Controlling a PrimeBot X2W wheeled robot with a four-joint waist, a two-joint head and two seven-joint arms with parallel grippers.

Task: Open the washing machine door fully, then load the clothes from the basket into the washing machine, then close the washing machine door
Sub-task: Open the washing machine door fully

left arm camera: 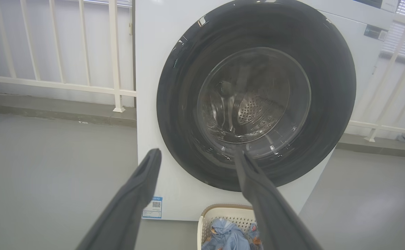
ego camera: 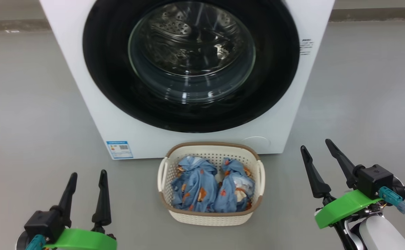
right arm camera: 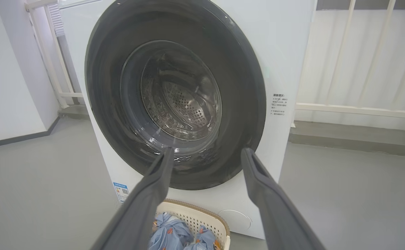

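The left gripper and right gripper hang over the grey floor, fingers spread wide and empty. Between them the basket stands on the floor with the clothes bundled inside. Just behind it is the washing machine, with the washing machine door shut flush.

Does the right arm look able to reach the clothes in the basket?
Probably yes: the clothes lie uncovered in the open-topped basket, and nothing stands between them and the open right tool.
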